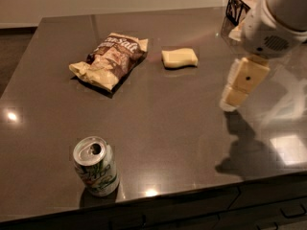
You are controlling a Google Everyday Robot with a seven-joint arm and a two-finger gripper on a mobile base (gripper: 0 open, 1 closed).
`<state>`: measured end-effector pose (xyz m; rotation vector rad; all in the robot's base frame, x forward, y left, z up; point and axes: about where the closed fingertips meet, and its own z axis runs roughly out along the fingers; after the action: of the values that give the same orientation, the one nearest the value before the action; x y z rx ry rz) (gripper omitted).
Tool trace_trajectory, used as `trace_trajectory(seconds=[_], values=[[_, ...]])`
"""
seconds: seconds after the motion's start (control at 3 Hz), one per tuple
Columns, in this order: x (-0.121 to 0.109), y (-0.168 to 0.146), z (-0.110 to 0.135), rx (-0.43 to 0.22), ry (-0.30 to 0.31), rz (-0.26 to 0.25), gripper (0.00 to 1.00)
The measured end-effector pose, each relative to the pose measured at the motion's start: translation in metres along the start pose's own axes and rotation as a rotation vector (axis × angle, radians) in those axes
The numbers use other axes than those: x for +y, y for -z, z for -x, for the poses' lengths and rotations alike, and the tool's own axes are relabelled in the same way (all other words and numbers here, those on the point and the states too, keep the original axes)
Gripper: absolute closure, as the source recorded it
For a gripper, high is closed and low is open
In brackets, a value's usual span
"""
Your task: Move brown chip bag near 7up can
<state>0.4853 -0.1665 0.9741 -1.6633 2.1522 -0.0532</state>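
Note:
The brown chip bag (pixel 110 59) lies flat on the dark table (pixel 168 123) at the back left, crinkled brown and cream with white "Salt" lettering. The 7up can (pixel 96 166) stands upright near the front left edge, its silver top with the pull-tab opening facing up. The bag and can are far apart. My gripper (pixel 236 92) hangs from the white arm (pixel 273 23) above the right side of the table, well to the right of the bag and holding nothing that shows.
A pale yellow sponge-like block (pixel 179 58) lies just right of the bag. A black wire basket (pixel 238 4) stands at the back right corner, partly behind my arm. The table's front edge runs just below the can.

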Motion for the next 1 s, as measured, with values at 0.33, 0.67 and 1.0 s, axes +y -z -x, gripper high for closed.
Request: trace_trajectory(seconds=[0.33, 0.67, 1.0], values=[[-0.013, -0.023, 0.044, -0.065, -0.048, -0.001, 0.00], [-0.016, -0.045, 0.098, -0.087, -0.148, 0.003, 0.00], [-0.022, -0.065, 0.135, -0.096, -0.236, -0.023, 0.00]])
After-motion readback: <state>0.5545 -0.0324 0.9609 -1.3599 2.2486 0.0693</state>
